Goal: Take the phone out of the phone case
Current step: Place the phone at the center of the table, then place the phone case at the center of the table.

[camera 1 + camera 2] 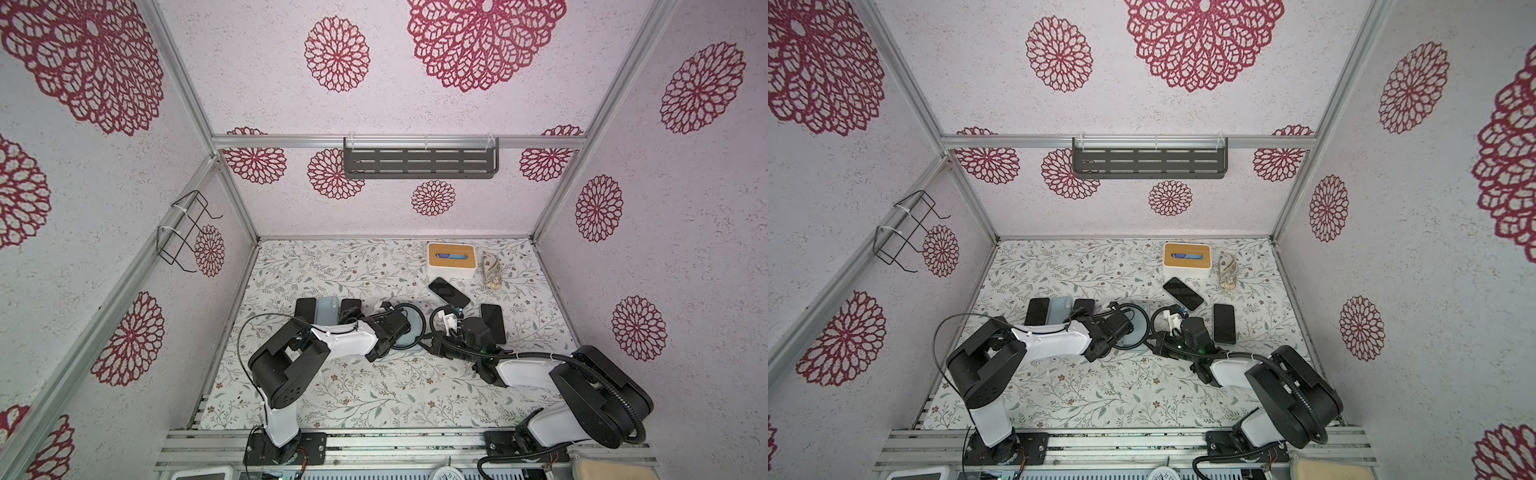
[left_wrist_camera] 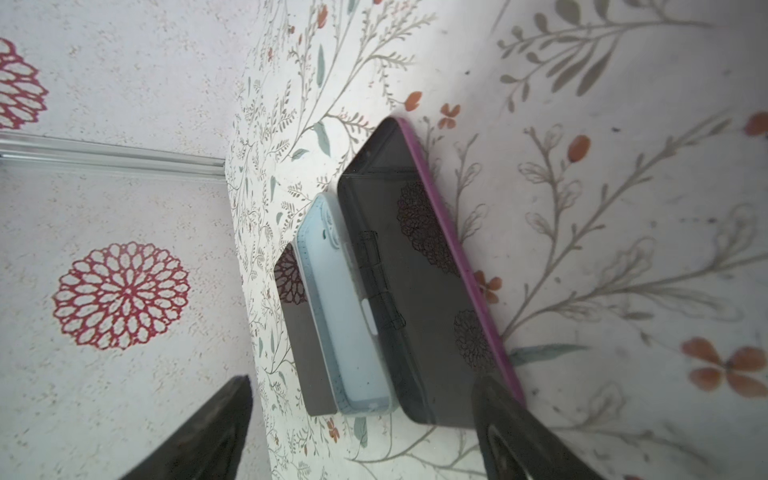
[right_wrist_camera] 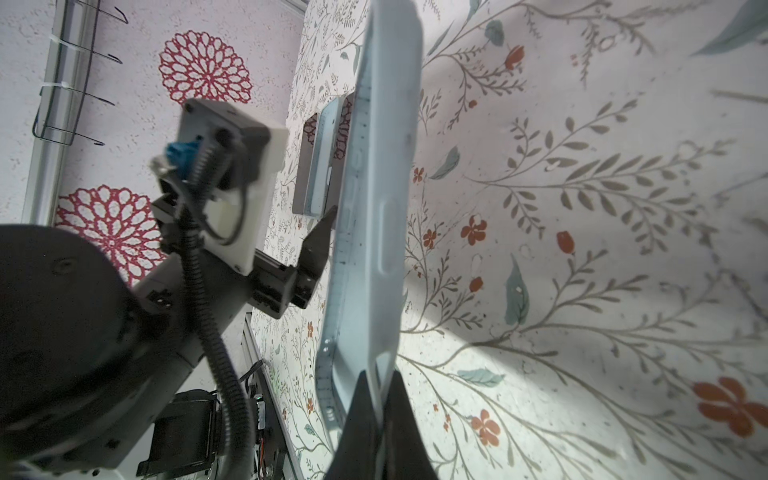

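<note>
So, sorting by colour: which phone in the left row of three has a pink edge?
The dark-screened phone nearest the left gripper; the middle item is a light blue case, the far one dark.

Flat on floral table (image 2: 623, 208), pink-edged phone (image 2: 415, 291), pale blue phone (image 2: 345, 299) case, empty, just beside it, left gripper (image 2: 361, 380) spread wide

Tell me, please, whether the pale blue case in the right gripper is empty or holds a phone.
Empty, apparently: the case, pinched by the right gripper, shows a bare inner rim.
</note>
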You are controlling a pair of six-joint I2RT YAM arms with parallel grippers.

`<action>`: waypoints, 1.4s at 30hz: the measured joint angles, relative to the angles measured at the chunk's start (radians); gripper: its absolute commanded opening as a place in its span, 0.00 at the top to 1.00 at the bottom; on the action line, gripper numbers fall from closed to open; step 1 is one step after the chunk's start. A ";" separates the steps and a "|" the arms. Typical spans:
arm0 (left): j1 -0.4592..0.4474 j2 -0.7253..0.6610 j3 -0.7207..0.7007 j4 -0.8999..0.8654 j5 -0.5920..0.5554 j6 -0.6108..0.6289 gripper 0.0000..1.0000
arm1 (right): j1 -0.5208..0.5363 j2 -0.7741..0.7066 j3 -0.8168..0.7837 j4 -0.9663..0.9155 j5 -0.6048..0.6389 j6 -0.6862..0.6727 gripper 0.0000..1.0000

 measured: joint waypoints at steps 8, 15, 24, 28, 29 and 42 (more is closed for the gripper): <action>0.005 -0.237 -0.037 -0.051 0.041 -0.115 0.03 | 0.000 0.073 0.051 0.009 0.005 0.001 1.00; 0.103 -0.433 -0.093 -0.100 0.150 -0.235 0.03 | 0.018 0.210 0.108 0.054 0.006 0.019 1.00; 0.298 -0.871 -0.122 -0.180 0.348 -0.378 0.03 | 0.092 0.384 0.322 0.010 0.040 0.008 1.00; 0.299 -0.938 -0.095 -0.246 0.399 -0.407 0.03 | 0.111 0.467 0.440 -0.038 0.060 -0.002 1.00; 0.300 -0.945 -0.087 -0.260 0.409 -0.412 0.03 | 0.115 0.488 0.464 -0.051 0.065 -0.006 1.00; 0.300 -1.016 -0.064 -0.331 0.488 -0.444 0.03 | 0.152 0.634 0.687 -0.197 0.083 -0.024 0.96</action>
